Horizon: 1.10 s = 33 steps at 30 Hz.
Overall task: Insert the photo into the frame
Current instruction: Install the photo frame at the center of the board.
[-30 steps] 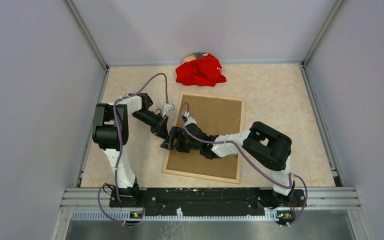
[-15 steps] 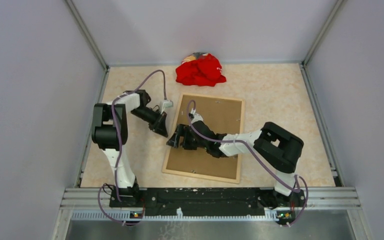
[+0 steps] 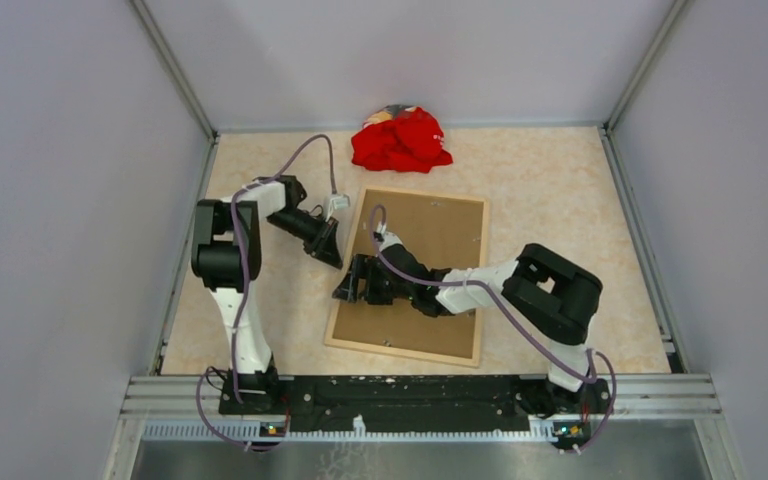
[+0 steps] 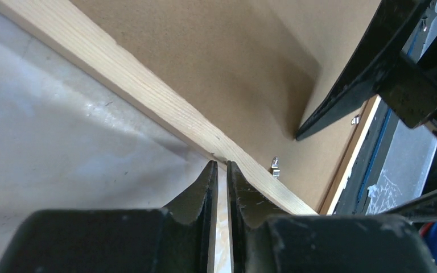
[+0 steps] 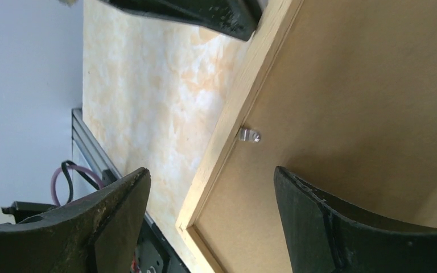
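Note:
The frame (image 3: 401,351) lies face down on the table, thin light wood around a plain brown backing board (image 3: 432,232). The photo is hidden. My left gripper (image 3: 328,250) hovers just off the frame's left rail (image 4: 148,91). Its fingers (image 4: 221,164) are nearly shut, and only bare table shows through the thin slit between them. My right gripper (image 3: 348,285) stands open over the same left rail (image 5: 233,108), one finger above the table and the other above the backing board (image 5: 364,114). It holds nothing. A small metal retaining tab (image 5: 249,135) sits on the rail's inner edge, and it is also in the left wrist view (image 4: 274,166).
A crumpled red cloth (image 3: 400,140) lies at the back of the table, beyond the frame. Grey walls close in the left, right and back sides. A metal rail (image 3: 420,390) runs along the near edge by the arm bases.
My left gripper has moved a little closer to the frame's left rail, and its fingers have parted slightly. The right gripper has shifted slightly and stays open.

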### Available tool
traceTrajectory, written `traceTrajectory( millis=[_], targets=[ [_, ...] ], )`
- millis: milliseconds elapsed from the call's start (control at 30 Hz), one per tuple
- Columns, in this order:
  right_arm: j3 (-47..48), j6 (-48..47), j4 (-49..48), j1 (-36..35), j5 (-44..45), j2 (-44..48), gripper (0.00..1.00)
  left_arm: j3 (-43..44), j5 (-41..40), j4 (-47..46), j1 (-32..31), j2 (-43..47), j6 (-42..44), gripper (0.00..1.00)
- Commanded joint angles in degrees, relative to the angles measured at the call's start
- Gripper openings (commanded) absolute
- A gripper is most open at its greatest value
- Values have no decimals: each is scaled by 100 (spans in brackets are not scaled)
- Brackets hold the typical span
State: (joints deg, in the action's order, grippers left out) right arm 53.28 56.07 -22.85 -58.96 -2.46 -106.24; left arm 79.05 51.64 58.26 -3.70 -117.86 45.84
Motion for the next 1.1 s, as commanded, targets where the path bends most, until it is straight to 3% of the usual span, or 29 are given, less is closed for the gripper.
traceTrajectory(
  millis=[0, 300, 1067],
  targets=[
    [250, 28, -216, -210, -115, -232, 79, -118, 309, -34, -102, -33, 72, 16],
    [504, 50, -119, -318, -92, -475, 79, -324, 195, -242, -124, -59, -14, 11],
    [867, -214, 172, -317, 302, -819, 77, -444, -40, -289, -131, 100, 38, 9]
  ],
)
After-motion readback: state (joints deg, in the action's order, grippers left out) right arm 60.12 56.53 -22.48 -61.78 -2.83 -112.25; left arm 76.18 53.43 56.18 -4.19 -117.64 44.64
